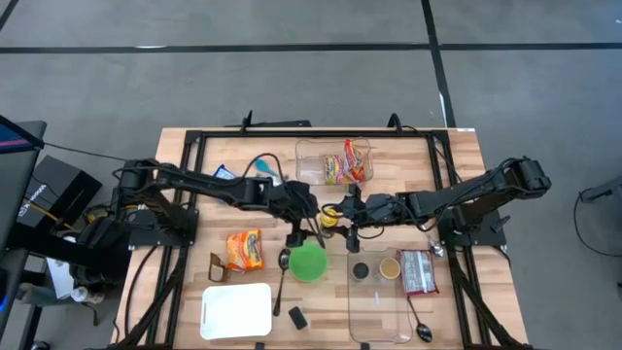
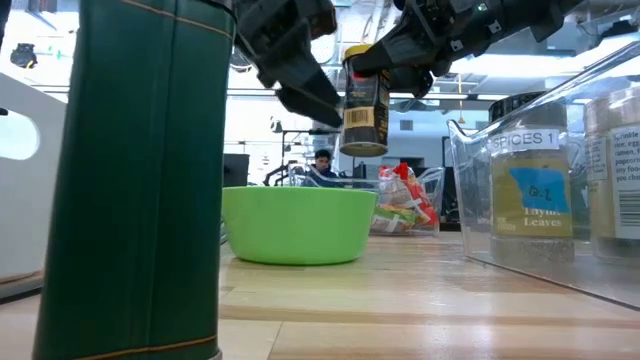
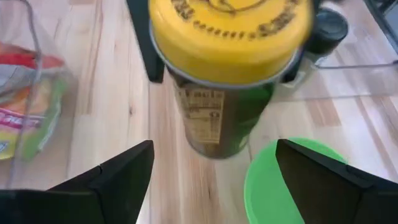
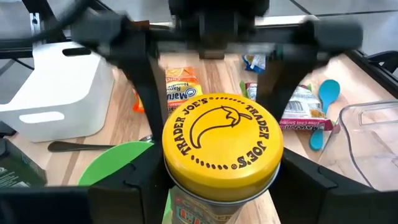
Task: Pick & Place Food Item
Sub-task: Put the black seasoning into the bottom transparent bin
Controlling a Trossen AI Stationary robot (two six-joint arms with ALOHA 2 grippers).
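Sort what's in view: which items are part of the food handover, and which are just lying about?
In the job:
- yellow-lidded jar, held by the right gripper
- left gripper, fingers open beside the jar

Lying about:
- green bowl
- ramen packet
- white container
- blue spoon
- spice jar

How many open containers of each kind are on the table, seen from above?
clear plastic bins: 2
green bowl: 1
white tub: 1
Total: 4
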